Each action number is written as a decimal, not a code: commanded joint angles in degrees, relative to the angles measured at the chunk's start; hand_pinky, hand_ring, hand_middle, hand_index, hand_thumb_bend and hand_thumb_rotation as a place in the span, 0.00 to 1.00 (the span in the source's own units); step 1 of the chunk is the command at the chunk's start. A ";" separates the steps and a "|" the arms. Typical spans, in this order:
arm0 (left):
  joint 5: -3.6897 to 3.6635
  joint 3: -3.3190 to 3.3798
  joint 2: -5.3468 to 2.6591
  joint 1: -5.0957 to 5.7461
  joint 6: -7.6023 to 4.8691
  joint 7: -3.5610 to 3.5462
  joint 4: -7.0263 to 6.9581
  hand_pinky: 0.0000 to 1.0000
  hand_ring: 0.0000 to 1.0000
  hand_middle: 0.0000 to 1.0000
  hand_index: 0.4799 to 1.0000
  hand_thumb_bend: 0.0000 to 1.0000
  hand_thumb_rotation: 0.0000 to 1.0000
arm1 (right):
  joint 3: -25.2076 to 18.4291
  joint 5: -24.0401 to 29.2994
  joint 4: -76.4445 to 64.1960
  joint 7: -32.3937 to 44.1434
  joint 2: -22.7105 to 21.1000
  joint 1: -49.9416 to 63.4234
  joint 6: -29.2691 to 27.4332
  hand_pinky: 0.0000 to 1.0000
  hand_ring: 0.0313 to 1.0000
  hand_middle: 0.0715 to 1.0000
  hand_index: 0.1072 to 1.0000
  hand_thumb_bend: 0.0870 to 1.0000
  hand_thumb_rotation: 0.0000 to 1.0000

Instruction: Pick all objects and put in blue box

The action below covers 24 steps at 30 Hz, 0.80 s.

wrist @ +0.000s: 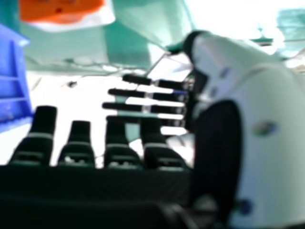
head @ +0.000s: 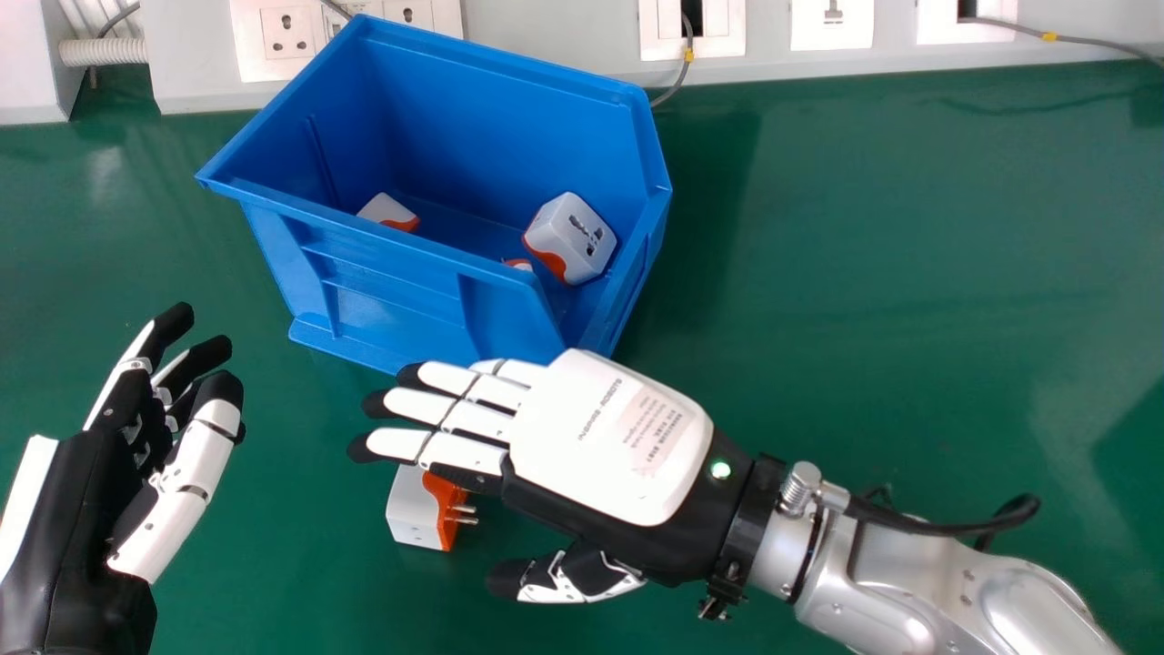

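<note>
Plug adapters (head: 570,238): seemingly nearing the end, with one left to box.
Head view: showing at least three inside the blue box (head: 391,296), leaving one adapter (head: 414,509) on the desk (head: 864,273), partly covered by the right hand (head: 609,437); holding nothing, spreading straight fingers and thumb apart; resting the left hand (head: 77,509) loosely open. Right hand view: showing that adapter ungrasped, awaiting pickup.

A green bench (head: 873,273) runs back to a pale grey panel (head: 564,45) set with white outlet plates (head: 289,35). At the far left, a ribbed white hose (head: 103,52) joins the panel to a pale housing (head: 32,68) — a thin grey cable (head: 116,18) curves above it. Farther right, two more grey cables (head: 1100,44) leave dark openings, each with a yellow tag (head: 1049,36).
</note>
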 commanded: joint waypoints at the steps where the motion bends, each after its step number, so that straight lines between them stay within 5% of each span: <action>1: 0.23 0.09 0.22 0.14 -1.04 0.33 -1.75 0.78 0.87 0.88 0.85 0.27 0.55 | 0.39 1.63 -0.14 1.30 0.92 -2.05 0.02 0.82 0.94 0.93 0.86 0.12 0.00; 24: 0.60 -0.98 -0.04 -0.62 -1.37 0.58 -1.46 0.79 0.88 0.88 0.86 0.28 0.57 | 4.56 0.50 7.60 15.30 5.95 -15.47 6.47 0.75 0.88 0.90 0.81 0.18 0.00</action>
